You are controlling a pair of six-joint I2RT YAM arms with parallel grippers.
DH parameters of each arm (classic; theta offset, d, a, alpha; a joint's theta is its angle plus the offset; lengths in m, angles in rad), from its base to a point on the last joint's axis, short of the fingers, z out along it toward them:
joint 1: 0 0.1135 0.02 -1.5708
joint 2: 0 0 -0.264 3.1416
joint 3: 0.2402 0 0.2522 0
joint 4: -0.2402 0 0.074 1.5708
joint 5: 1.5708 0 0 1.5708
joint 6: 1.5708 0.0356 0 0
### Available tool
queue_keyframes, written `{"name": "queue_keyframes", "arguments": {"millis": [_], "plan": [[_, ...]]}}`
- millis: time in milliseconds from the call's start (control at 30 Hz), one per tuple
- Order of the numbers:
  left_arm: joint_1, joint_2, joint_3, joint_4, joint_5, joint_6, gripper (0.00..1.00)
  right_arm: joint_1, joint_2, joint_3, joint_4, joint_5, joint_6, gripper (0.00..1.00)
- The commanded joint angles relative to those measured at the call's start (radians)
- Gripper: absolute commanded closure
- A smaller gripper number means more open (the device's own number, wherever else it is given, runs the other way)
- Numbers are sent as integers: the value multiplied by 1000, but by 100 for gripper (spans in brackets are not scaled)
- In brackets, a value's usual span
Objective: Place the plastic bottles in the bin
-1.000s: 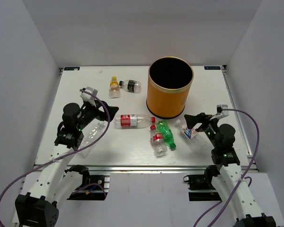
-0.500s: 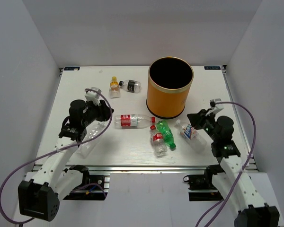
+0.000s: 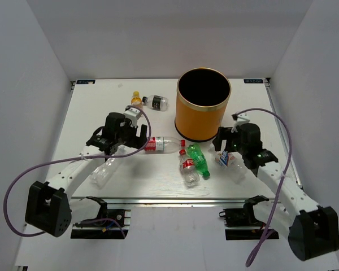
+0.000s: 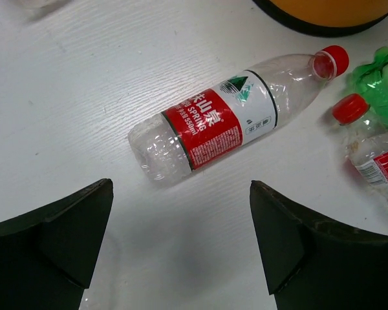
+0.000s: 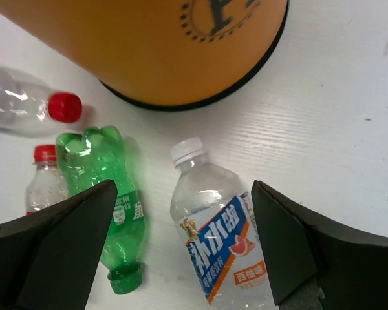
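You have bright, even light from overhead. Shadows are soft and short, darkest under the bin [image 5: 149, 45] beyond the right gripper [image 5: 184, 187]. Ahead of the left gripper [image 4: 180, 187], small glints sit on the red-labelled bottle [image 4: 213, 126]. The near fingers [image 4: 45, 245] look dark and slightly soft, while the table [image 4: 71, 84] is sharp.

Left claw [image 4: 180, 223] stood wide; red-label bottle [image 4: 210, 126] had bare counter [image 4: 71, 90] along both flanks. Right claw [image 5: 182, 206] had a tight lane around blue-label bottle [image 5: 223, 252]: green bottle [image 5: 119, 194] just beside one finger, bin [image 5: 149, 51] wall close ahead.
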Motion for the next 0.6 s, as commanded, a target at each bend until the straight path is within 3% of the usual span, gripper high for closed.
{"name": "queue_keyframes", "arguments": {"millis": [0,133,267,333,567], "plan": [[-20,-77,15,-28,-90,35,4,87,99,108,-136,156,-49,10],[-29,-166,-8,-14,-65,35,4,217,210,229,-280,343,-60,10],[-38,-193,-8,-14,-13,14,4,253,294,415,-537,403,-112,10],[-38,-216,-8,-14,9,14,4,254,332,453,-575,410,-142,10],[-47,-225,-8,-14,36,14,4,262,388,404,-664,431,-121,11]]}}
